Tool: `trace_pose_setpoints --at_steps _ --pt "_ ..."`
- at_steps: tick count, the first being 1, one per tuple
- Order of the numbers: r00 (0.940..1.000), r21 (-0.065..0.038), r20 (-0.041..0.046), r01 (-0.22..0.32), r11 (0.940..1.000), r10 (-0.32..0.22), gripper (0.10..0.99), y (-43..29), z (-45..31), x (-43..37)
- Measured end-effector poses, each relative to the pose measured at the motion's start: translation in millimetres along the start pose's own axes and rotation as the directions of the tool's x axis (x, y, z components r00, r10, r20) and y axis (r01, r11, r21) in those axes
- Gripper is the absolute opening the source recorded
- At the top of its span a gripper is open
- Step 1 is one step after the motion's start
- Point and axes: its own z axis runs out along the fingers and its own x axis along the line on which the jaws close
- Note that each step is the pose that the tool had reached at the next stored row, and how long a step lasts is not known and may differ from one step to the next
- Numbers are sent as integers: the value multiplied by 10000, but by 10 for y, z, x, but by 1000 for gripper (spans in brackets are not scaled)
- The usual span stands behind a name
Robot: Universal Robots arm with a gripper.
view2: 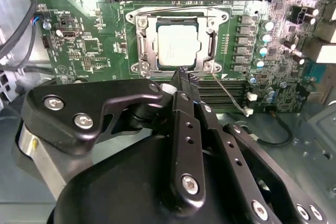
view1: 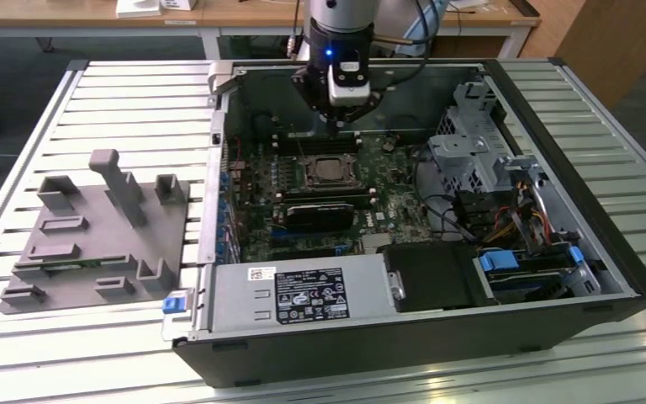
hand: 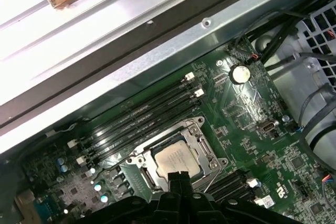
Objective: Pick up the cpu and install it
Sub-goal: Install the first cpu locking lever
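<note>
- Your claw [view1: 343, 114] hangs inside the open computer case [view1: 548, 219], over the motherboard [view1: 396, 189]. It sits above the socket and toward the case's back wall.
- Claw state: in the second wrist view the two fingers [view2: 185, 85] come together at the tips with no gap showing. Nothing is held between them.
- One cpu [view2: 177, 48], silvery top up, lies flat in the socket [view2: 176, 43] just past the fingertips. In the first wrist view the same chip [hand: 177, 158] sits squarely inside the metal frame, directly ahead of the tips. In the exterior view it is just below and in front of the claw.
- Progress, as you can judge it: the pick and the placing look done, since the chip is seated and the claw is empty.
- The thin retention lever [view2: 229, 94] stands clear of the frame, beside the tips, so the socket does not look latched. That much looks left.
- Counts: one cpu, one socket and one claw. One grey fixture [view1: 98, 236] with upright posts sits outside the case, well away from the claw. A black module [view1: 320, 215] lies on the board beyond the socket.
</note>
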Motion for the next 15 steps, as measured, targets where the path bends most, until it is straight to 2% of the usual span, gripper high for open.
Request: trace_pose_setpoints --at_steps 5,15 --pt "9981 0 -15 624 9981 -624 106 0 1 0" --pt "9869 -3 -38 1610 9870 -1610 106 0 2 0"
